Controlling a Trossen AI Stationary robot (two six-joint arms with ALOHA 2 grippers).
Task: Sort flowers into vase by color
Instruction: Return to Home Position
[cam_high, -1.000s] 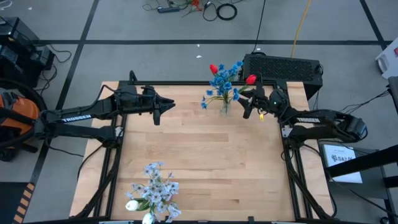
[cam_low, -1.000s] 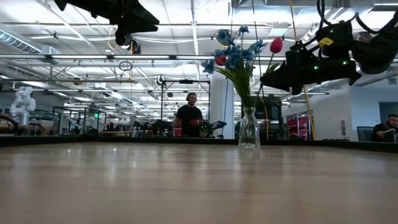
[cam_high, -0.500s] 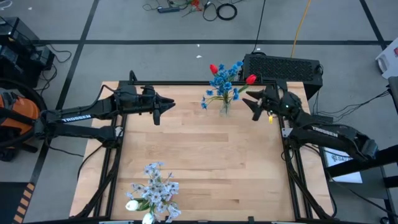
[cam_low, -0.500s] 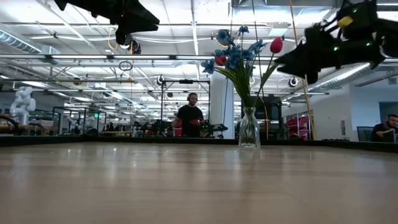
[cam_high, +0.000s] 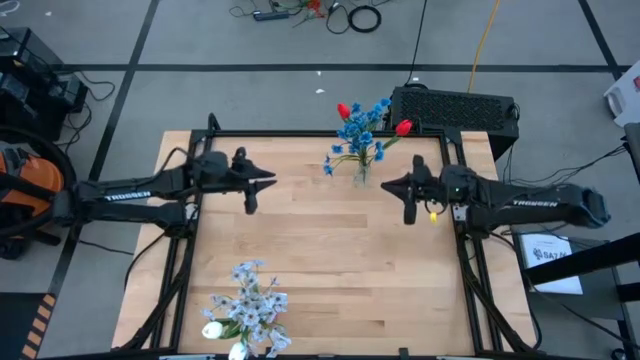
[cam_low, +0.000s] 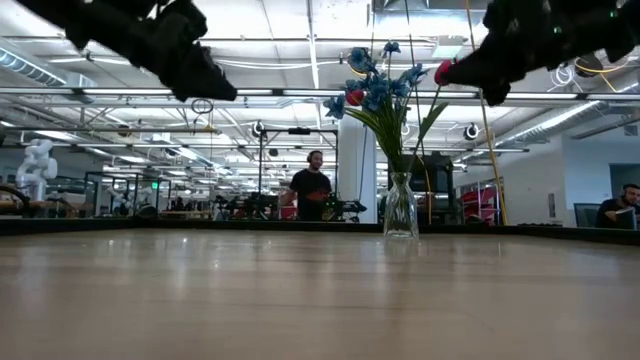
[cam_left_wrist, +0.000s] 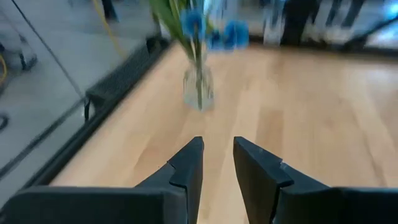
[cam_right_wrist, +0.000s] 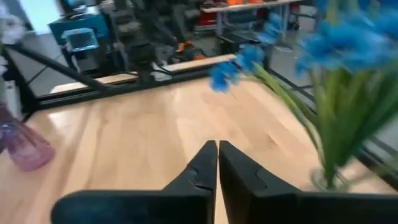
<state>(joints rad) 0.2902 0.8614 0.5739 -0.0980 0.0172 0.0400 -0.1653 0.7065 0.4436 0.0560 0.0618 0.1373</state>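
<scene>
A clear glass vase (cam_high: 361, 172) stands at the table's far edge and holds blue flowers (cam_high: 362, 122) and two red buds (cam_high: 404, 127); the low view shows it upright (cam_low: 400, 205). Pale white-lavender flowers with white buds (cam_high: 248, 305) stand at the near left edge; the right wrist view shows a purplish vase (cam_right_wrist: 25, 146) there. My left gripper (cam_high: 270, 181) hovers open left of the glass vase, pointing at it (cam_left_wrist: 217, 149). My right gripper (cam_high: 385, 185) hovers shut (cam_right_wrist: 217, 148) to the right of the vase and a little nearer. Neither holds anything.
A black box (cam_high: 455, 105) sits behind the table's far right corner. Dark frame rails (cam_high: 300, 133) run along the table's edges. Bare wood (cam_high: 330, 250) lies between the two vases. A person (cam_low: 310, 190) stands in the room beyond the table.
My right gripper has drawn back from the red bud at the vase, gone toward the table's near edge and turned to point left. The red bud stays in the vase. My left gripper has come down a little and toward the near edge.
</scene>
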